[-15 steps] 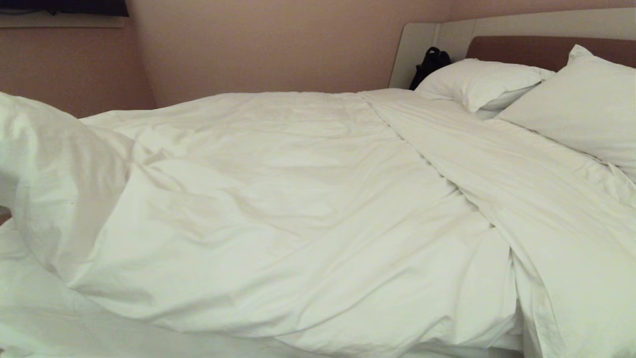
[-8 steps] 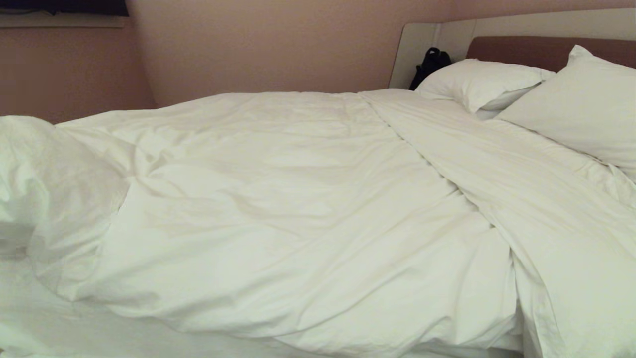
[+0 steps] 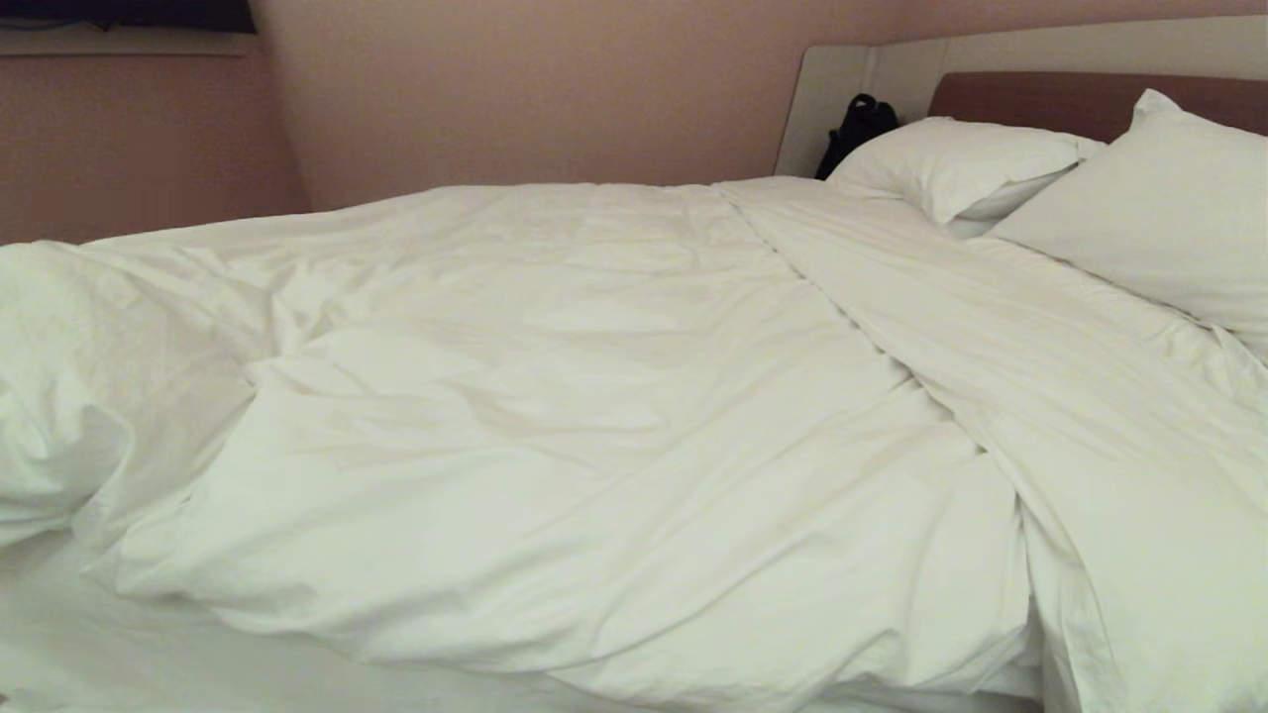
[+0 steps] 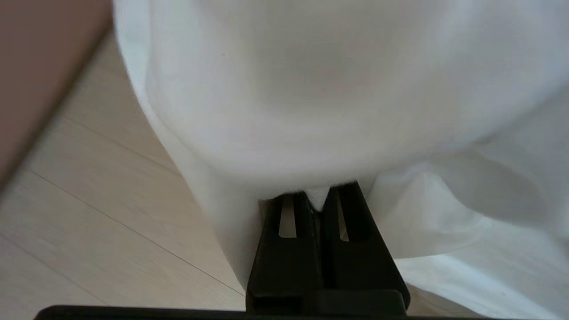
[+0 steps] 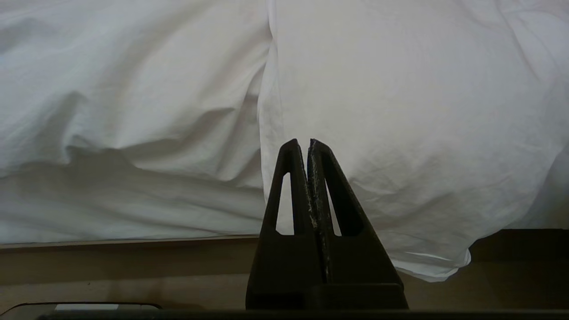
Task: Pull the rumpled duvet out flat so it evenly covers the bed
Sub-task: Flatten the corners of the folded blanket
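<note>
Left gripper, clamped on the duvet, has drawn its raised foot-end corner lower across the bed (right gripper closed, empty); rumples remain.

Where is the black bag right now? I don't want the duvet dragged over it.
In the head view the black bag sits at the bed's far side, against the headboard, beside the far pillow.

Duvet ran off head view's left, right and bottom edges; both arms outside it; right pillow cut by edge; dark object by headboard unidentifiable.
</note>
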Motion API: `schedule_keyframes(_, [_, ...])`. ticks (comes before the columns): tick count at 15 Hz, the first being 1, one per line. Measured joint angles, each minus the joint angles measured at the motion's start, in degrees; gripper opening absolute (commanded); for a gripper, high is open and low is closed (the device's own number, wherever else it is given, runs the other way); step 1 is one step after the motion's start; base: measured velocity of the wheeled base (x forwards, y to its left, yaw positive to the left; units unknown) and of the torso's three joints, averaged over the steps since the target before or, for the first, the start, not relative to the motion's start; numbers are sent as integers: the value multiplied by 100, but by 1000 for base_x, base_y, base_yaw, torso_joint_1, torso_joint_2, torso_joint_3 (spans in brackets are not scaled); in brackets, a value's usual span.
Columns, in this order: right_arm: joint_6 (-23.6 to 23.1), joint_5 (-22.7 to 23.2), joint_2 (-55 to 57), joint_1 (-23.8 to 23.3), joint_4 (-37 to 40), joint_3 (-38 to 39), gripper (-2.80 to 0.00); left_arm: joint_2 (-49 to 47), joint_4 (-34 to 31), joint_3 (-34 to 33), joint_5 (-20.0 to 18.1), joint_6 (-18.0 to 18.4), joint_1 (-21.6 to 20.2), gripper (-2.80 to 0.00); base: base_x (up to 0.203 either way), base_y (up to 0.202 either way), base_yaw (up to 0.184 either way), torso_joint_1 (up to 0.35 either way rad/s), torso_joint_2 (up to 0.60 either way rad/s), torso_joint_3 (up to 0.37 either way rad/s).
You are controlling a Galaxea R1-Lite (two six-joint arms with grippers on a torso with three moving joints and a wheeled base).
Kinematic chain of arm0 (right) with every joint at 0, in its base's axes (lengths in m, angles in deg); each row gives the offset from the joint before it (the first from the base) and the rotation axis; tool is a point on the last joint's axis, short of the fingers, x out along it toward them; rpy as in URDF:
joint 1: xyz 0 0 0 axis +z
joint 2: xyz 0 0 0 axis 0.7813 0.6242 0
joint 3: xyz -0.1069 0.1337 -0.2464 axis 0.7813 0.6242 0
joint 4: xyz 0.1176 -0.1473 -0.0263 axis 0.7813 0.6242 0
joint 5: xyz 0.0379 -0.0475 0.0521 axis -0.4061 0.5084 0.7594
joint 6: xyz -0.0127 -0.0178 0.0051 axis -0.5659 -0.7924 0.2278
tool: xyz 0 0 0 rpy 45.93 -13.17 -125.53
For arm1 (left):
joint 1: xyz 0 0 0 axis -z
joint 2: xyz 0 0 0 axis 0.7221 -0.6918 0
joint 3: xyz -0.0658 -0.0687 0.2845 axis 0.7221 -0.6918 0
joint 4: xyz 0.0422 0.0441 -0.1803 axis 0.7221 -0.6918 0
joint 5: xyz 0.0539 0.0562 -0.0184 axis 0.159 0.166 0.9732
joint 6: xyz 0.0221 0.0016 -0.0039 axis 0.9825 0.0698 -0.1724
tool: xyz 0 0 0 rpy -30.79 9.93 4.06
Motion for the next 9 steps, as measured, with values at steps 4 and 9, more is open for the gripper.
schedule_keyframes(4, [0, 0, 0, -1, -2, 0, -280, -516, 26, 26, -149, 22, -17, -280, 0, 0, 0, 0, 0, 0])
schedule_keyframes(9, [0, 1, 0, 0, -5, 0, -280, -1176, 23, 407, -160, 25, -17, 0, 0, 0, 0, 0, 0, 0])
